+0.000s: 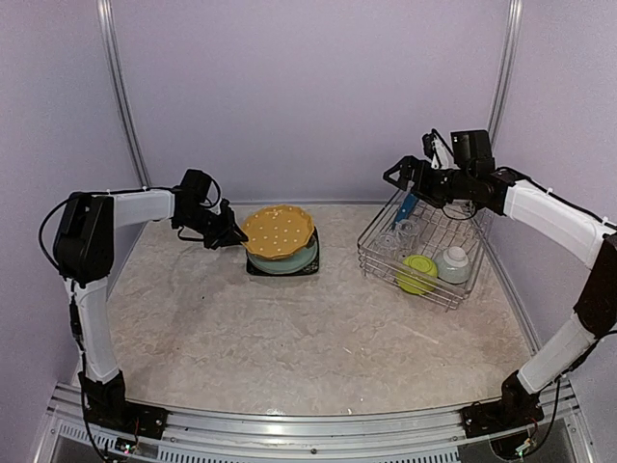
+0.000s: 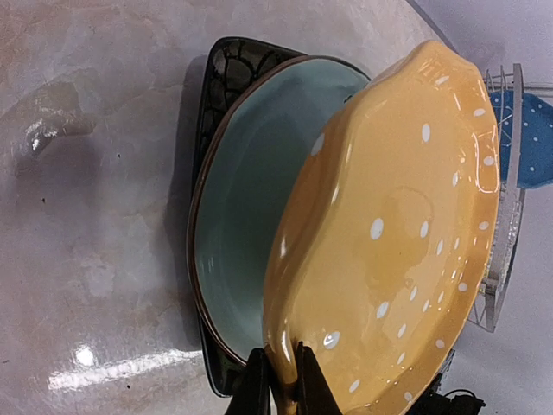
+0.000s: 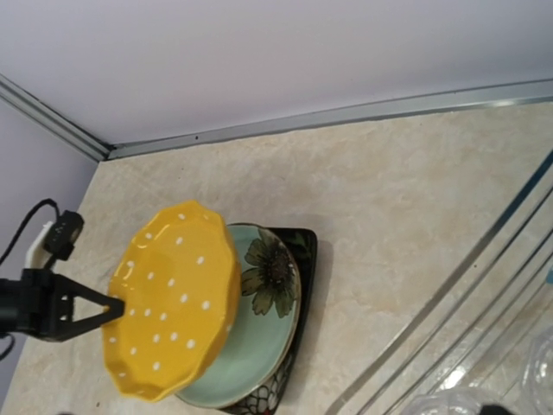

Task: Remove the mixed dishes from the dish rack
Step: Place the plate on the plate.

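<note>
Left: plate stack [image 1: 289, 265]; right: dish rack [image 1: 386, 280] holding bowls [image 1: 417, 274], glasses [image 1: 389, 239].

Yellow plate [image 1: 278, 231]: white-dotted, scalloped, tilted over the stack, rim pinched by the left gripper [image 2: 283, 373].
Teal flowered plate [image 3: 263, 303]: lies on the black square plate [image 2: 226, 78].
Dish rack [image 1: 386, 275]: silver wire, right of the stack.
Blue white-dotted plate [image 1: 409, 204]: upright at the rack's far end.
Lime-green bowl [image 1: 417, 273], pale grey-green bowl [image 1: 453, 264]: side by side at its near end.
Clear glasses [image 1: 388, 241]: between plate and bowls.

Four plates [image 1: 278, 231], two bowls [image 1: 417, 274], two glasses [image 1: 389, 240]
</note>
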`<state>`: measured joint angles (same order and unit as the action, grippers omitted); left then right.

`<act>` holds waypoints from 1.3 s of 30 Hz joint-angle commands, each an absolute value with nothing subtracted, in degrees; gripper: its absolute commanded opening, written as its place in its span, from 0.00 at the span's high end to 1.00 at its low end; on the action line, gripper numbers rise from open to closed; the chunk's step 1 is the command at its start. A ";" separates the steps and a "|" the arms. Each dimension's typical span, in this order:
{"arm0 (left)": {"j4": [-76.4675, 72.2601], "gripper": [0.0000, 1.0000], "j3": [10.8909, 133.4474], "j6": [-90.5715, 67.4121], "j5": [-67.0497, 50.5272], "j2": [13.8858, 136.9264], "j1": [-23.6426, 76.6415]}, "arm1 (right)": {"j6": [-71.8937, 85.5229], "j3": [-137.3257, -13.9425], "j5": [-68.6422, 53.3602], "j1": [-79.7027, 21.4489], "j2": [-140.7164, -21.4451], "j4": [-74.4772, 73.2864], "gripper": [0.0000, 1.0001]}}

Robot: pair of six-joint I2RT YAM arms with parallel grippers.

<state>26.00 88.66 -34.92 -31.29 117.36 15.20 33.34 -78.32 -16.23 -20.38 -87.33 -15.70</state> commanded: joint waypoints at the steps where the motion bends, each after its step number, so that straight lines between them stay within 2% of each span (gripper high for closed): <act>1: 23.36 1.00 94.13 -32.56 -32.39 118.28 15.64 | 34.49 -77.48 -17.72 -19.45 -85.88 -14.49 0.01; 31: 30.58 0.99 101.82 -29.49 -28.90 125.98 17.46 | 36.38 -77.08 -21.45 -17.54 -86.96 -13.00 0.01; 35: 31.59 0.95 102.25 -29.06 -28.85 126.67 17.98 | 36.54 -76.92 -21.59 -17.56 -87.07 -13.00 0.01; 39: 31.65 0.84 101.81 -29.67 -28.56 126.90 18.13 | 36.82 -76.40 -21.79 -17.51 -86.89 -12.62 0.01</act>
